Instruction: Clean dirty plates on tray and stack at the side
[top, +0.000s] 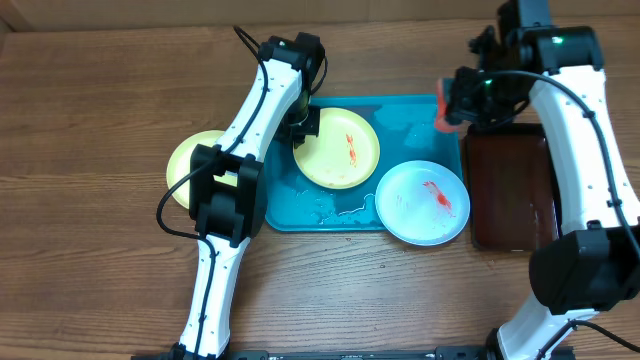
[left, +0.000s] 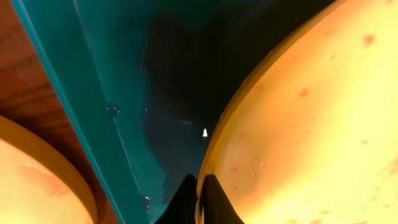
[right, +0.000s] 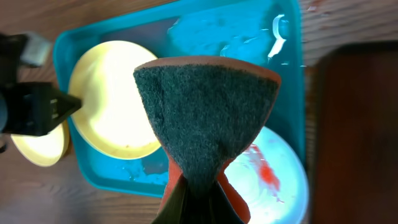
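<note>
The turquoise tray (top: 405, 120) lies mid-table. A yellow-green plate (top: 337, 148) with a red smear sits in its left half. My left gripper (top: 303, 125) is shut on that plate's left rim, and the left wrist view shows the fingers (left: 199, 199) pinching the rim (left: 214, 155). A white-bluish plate (top: 423, 202) with a red smear overlaps the tray's front right corner. A second yellow-green plate (top: 188, 160) lies on the table left of the tray, partly under my left arm. My right gripper (top: 447, 108) is shut on an orange sponge with a dark green scouring pad (right: 205, 106), above the tray's right end.
A dark brown-black tray (top: 515, 190) lies right of the turquoise tray, under my right arm. The turquoise tray's floor is wet (right: 211, 31). My left arm crosses the table's left part from front to back.
</note>
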